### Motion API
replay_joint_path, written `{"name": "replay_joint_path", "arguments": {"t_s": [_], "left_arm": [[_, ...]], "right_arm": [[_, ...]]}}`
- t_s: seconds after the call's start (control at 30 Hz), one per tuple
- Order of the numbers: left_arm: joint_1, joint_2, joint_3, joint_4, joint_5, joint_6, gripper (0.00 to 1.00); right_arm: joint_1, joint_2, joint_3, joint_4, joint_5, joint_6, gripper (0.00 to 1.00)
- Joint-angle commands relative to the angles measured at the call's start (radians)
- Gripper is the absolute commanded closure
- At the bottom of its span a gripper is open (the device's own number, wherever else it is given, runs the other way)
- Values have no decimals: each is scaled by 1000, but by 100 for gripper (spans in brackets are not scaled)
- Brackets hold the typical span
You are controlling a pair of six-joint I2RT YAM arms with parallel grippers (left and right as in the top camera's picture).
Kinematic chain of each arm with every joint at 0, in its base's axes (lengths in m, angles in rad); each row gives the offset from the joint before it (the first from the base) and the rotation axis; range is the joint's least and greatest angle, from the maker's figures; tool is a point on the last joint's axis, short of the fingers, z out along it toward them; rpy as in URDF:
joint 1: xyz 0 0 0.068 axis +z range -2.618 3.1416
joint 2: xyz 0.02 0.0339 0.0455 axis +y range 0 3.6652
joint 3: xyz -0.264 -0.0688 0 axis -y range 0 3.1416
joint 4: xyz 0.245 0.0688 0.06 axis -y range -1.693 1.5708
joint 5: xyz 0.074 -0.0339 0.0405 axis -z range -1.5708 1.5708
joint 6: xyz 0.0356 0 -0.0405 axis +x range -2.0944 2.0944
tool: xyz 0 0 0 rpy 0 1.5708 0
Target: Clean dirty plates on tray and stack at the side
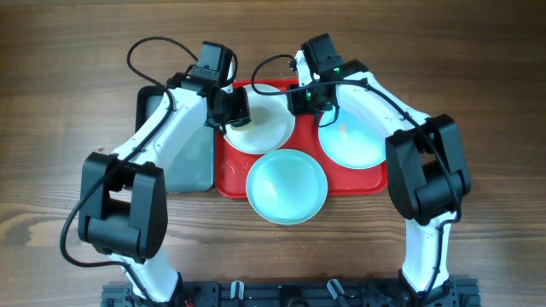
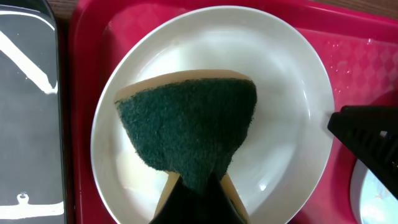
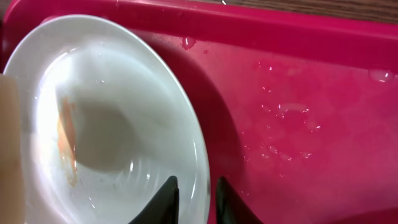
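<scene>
A white plate (image 1: 271, 128) lies at the back left of the red tray (image 1: 229, 177). My left gripper (image 1: 235, 115) is shut on a green-and-tan sponge (image 2: 186, 124) and presses it on the white plate (image 2: 292, 93); its fingers (image 2: 199, 202) are mostly hidden by the sponge. My right gripper (image 1: 300, 101) is slightly open over the white plate's right rim (image 3: 112, 124), one finger inside and one outside (image 3: 196, 196). An orange smear shows on this plate. One aqua plate (image 1: 351, 141) lies on the tray's right. Another aqua plate (image 1: 287, 186) overlaps the tray's front edge.
A grey tray with a black rim (image 1: 188, 153) stands against the red tray's left side, also in the left wrist view (image 2: 25, 124). Water drops lie on the red tray floor (image 3: 298, 93). Bare wooden table surrounds both trays.
</scene>
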State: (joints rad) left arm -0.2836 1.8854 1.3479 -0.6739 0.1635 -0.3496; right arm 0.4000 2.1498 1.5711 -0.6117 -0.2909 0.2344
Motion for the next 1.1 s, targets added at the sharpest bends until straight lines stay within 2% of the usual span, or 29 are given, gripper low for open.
{"name": "replay_joint_path", "arguments": {"t_s": [0.0,0.3,0.43,0.67,0.77,0.8,1.07], "left_arm": [[-19,10,14,4,-8,79,96],[-34,10,14,5,-58,85,96],[-34,10,13,11,-58,85,96],[-34,10,13,11,-59,111,96],[-34,10,13,11,-77,111,96],[-34,10,13,11,-90,112,96],[-34,10,11,10,-113,133,96]], "right_arm": [[7,7,-10,6,10,1,76],[7,8,-29,13,10,1,77],[7,10,-35,19,10,1,84],[7,11,-74,65,13,2,84],[7,11,-80,76,13,5,95],[7,11,-80,76,13,5,96],[7,11,-80,76,13,4,96]]}}
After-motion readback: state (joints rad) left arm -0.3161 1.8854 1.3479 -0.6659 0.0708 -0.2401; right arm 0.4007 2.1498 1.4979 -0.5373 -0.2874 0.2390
